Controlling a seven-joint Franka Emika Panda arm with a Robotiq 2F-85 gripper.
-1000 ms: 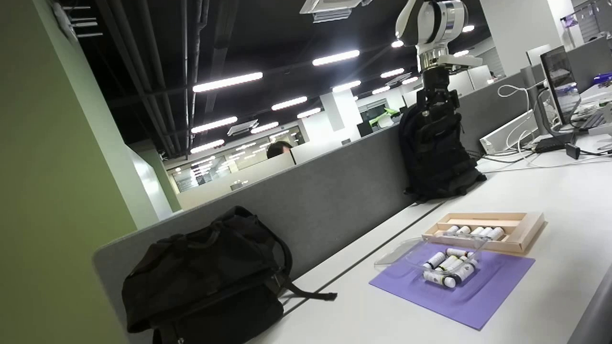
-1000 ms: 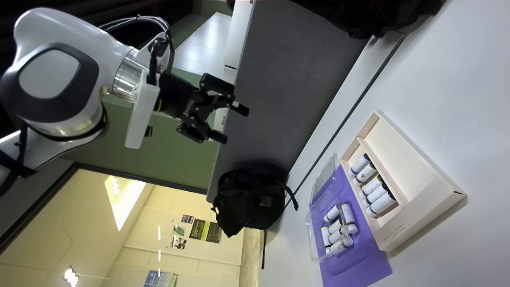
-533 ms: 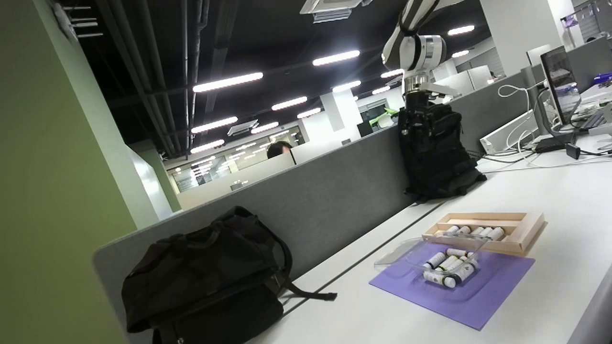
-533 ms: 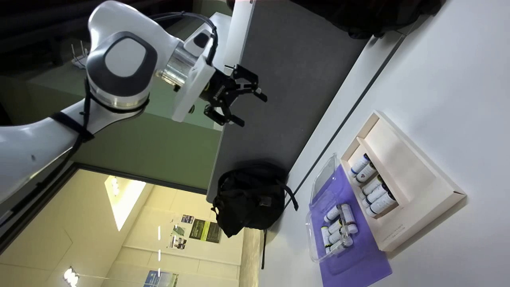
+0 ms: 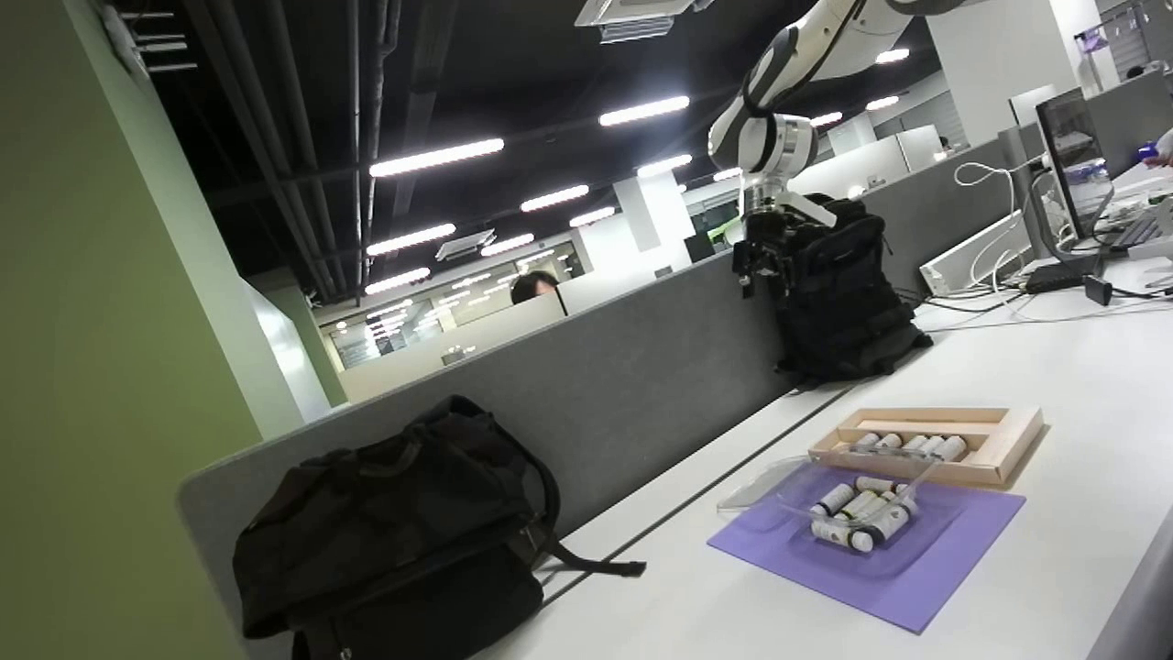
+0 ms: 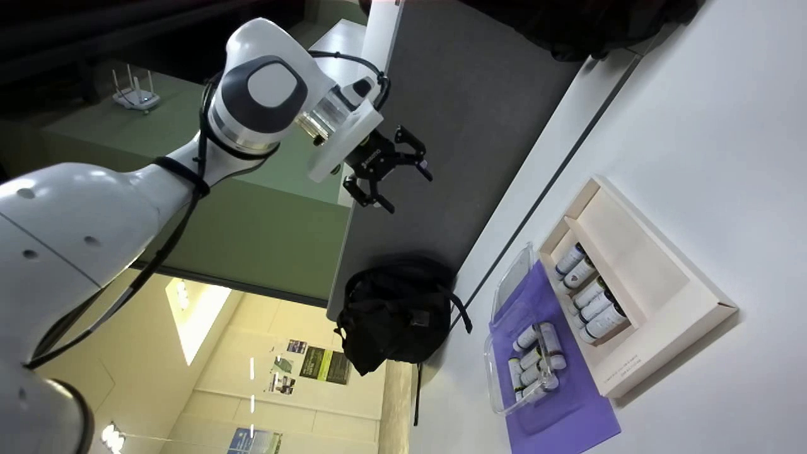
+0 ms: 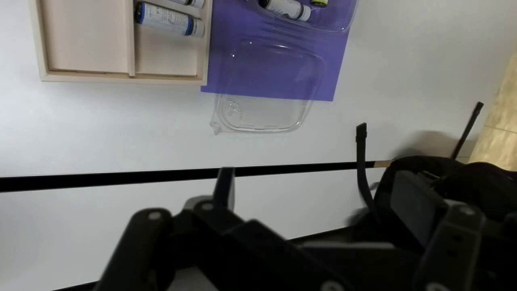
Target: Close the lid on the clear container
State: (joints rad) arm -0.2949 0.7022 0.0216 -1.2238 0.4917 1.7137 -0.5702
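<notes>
Near gray divider (image 6: 457, 120), in an exterior view, gripper (image 6: 410, 191) was spread wide. In an exterior view it hung lower vs. ½ s ago, overlapping backpack (image 5: 852, 316). Wrist view: clear container (image 7: 342, 30) w/ bottles (image 7: 284, 7) sat on purple sheet (image 7: 220, 44), lid (image 7: 266, 111) still laid back.

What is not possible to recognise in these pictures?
Clear container: wrist view, cut off by the top edge.
Lid marking: wrist view, too faint.
Upper backpack: in an exterior view, cut off by the top edge.
Bottle labels: in both exterior views, too small to read.
</notes>
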